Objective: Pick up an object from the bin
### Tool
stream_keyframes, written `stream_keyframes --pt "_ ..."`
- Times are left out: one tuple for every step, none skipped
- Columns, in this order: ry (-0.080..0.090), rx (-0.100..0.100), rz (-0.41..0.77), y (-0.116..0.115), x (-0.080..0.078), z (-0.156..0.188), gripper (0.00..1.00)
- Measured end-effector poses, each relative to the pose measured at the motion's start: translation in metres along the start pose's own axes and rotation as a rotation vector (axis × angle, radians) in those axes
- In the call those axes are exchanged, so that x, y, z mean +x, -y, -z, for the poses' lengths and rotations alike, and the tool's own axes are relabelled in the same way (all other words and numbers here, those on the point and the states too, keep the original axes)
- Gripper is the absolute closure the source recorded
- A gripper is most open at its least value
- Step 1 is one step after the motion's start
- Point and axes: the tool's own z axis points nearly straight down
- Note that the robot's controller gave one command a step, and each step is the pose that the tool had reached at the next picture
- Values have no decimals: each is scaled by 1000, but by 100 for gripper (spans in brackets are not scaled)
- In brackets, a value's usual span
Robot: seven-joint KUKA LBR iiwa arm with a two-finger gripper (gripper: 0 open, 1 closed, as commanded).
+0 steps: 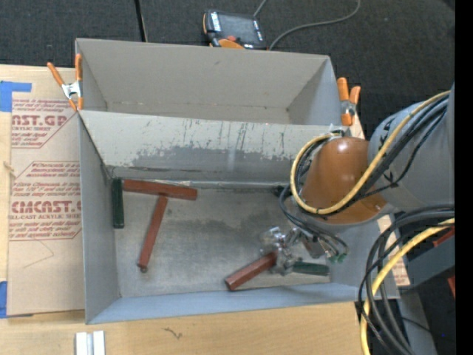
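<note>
We look down through 1 camera set above the grey metal bin (pixel 207 80) and somewhat to 1 side, so its far wall rises toward the top and its near rim runs along the bottom. The bin spans most of the width, and the arm (pixel 414 154) enters from the right.

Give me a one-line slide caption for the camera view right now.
Gripper in the grey bin, near its right front corner, over one end of a red-brown bar.

A thick pale-grey rounded arm link (pixel 417 150) ends in a glossy orange-brown dome cover (pixel 336 180). Thin yellow and black cables (pixel 294 177) loop round the dome and trail along the link. Below the dome sits a small silvery metal tool (pixel 284 248).
</note>
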Motion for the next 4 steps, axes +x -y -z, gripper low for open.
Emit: stream_keyframes --pt "1 1 562 31 -11 0 100" --pt "2 0 1045 59 -43 0 100" --pt "5 7 1091 56 -24 167 100" --pt "3 -1 1092 55 -23 162 0"
